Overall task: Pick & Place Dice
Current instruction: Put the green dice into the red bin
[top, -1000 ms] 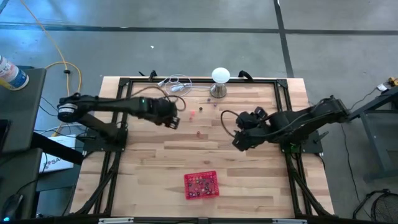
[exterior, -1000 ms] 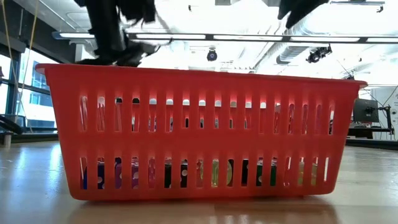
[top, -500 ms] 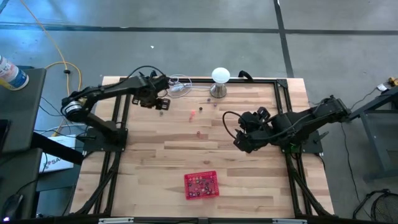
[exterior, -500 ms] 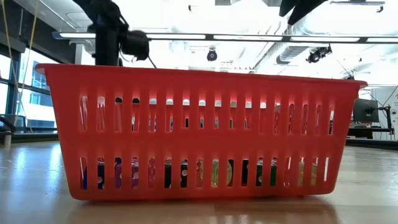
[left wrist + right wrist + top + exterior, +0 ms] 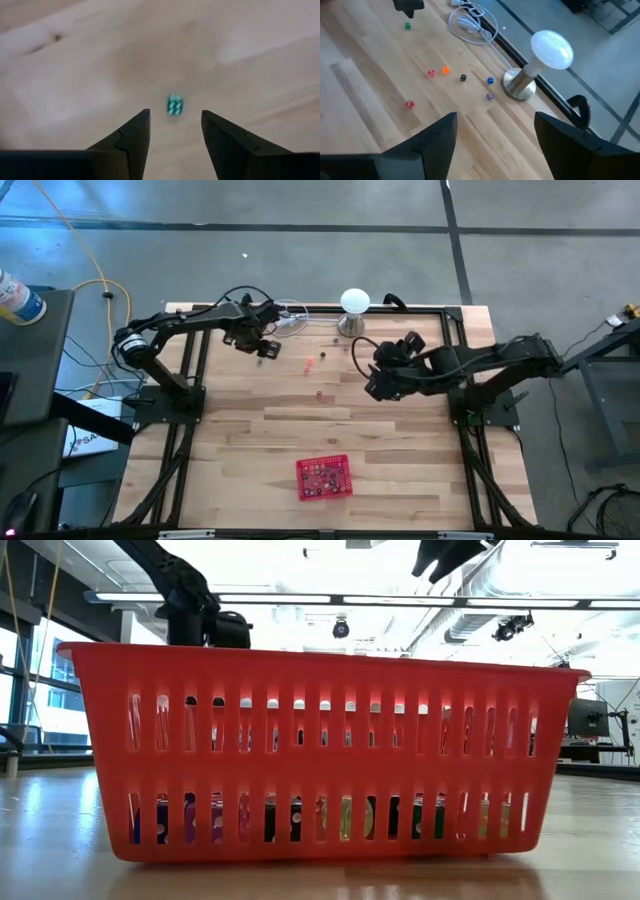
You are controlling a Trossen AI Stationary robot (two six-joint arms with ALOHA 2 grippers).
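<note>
From above, the left gripper (image 5: 262, 348) hangs over the far left part of the wooden table (image 5: 240, 440), its fingers apart and holding nothing, with a green die (image 5: 259, 361) on the wood just beside it. A few more loose dice (image 5: 312, 363) lie scattered between the two arms, near the white ball-topped stand (image 5: 353, 310) at the far edge, and a coiled white cable (image 5: 287, 315) lies beside that stand. The right gripper (image 5: 372, 377) reaches in from the right toward the loose dice, open and empty. The red mesh basket (image 5: 323, 477) sits near the front edge, well apart from both arms, with small coloured pieces inside. At table height, the basket (image 5: 320, 750) fills most of the picture, and dice in mixed colours show through the slots along its bottom; the left arm (image 5: 190, 610) shows dark above its rim, and the right arm only at the top edge. Past the left wrist, the two dark fingers (image 5: 132, 142) stand spread, and the green die (image 5: 174, 105) lies on the table ahead of the gap between them, touching neither. Past the right wrist, the fingers (image 5: 432, 142) are wide apart over bare wood; beyond them lie a red die (image 5: 409, 104), a pink one (image 5: 430, 73), an orange one (image 5: 445, 70), a dark one (image 5: 463, 77) and two blue ones (image 5: 490, 80) near the stand's base (image 5: 520, 84), with the green die (image 5: 407, 26) farther off under the left gripper (image 5: 409, 5).
</note>
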